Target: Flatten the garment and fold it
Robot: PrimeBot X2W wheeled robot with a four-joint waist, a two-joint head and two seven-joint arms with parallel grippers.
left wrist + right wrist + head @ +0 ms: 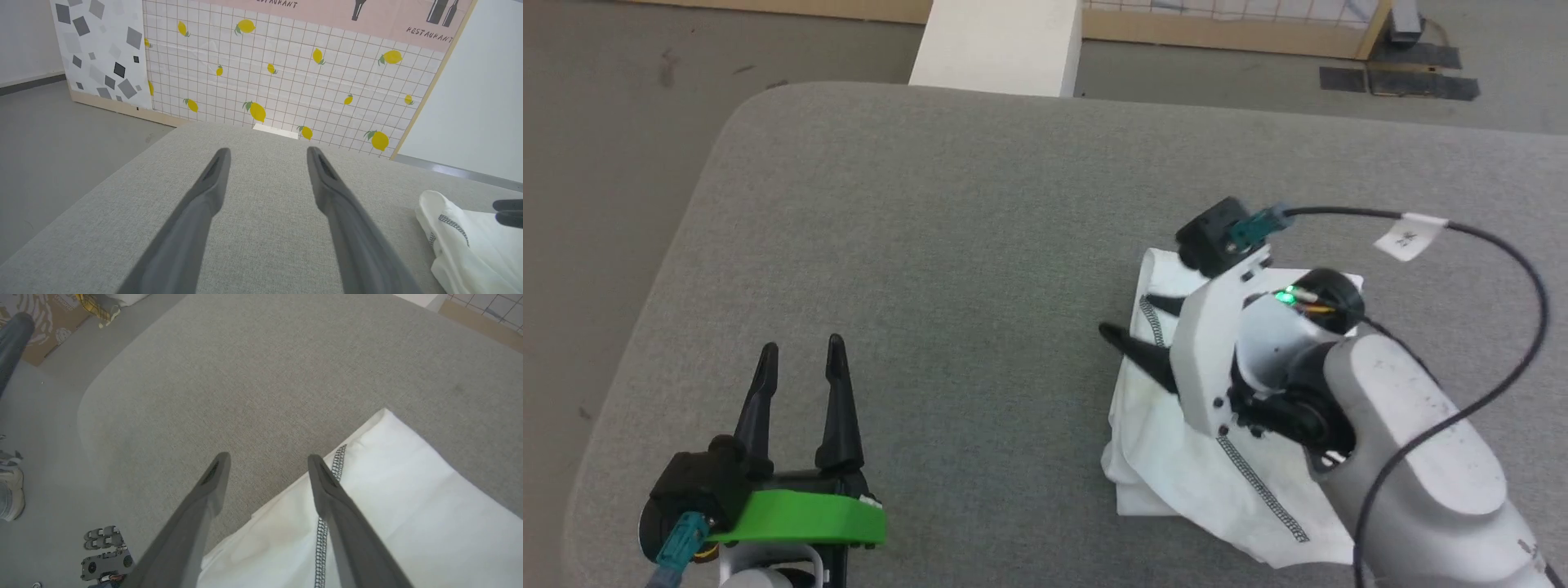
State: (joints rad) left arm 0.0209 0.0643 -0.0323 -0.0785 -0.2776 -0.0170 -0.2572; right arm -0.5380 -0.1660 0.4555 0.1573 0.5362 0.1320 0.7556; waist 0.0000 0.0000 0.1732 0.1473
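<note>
Right gripper [1127, 317] is seen with its two fingers spread apart and nothing clamped between them; in its own wrist view [268, 458] one finger is held over the garment [408, 498] along the dark stitched hem, while the other is held over the bare grey padded surface [245, 375]. The garment [1176, 465] is found as a compact white packet on the right side of that surface [931, 245], its layers stacked and its nearer corner looking looser than the rest. Trouble could be caused right at that hem: if the wrist is drawn back low, the top layer may be caught by the finger over the cloth and the fold dragged open or skewed. A sideways sweep could likewise be expected to shove so thin a packet out of square. The dark cable [1503, 269] looped over the forearm might also be brushed against the cloth. As for pose, the right forearm is brought in from the lower right, wrist rolled, fingers aimed toward the robot's left, well above the packet's left edge. The left gripper [802, 347] is parked well apart, fingers likewise parted [268, 152], over bare surface.
</note>
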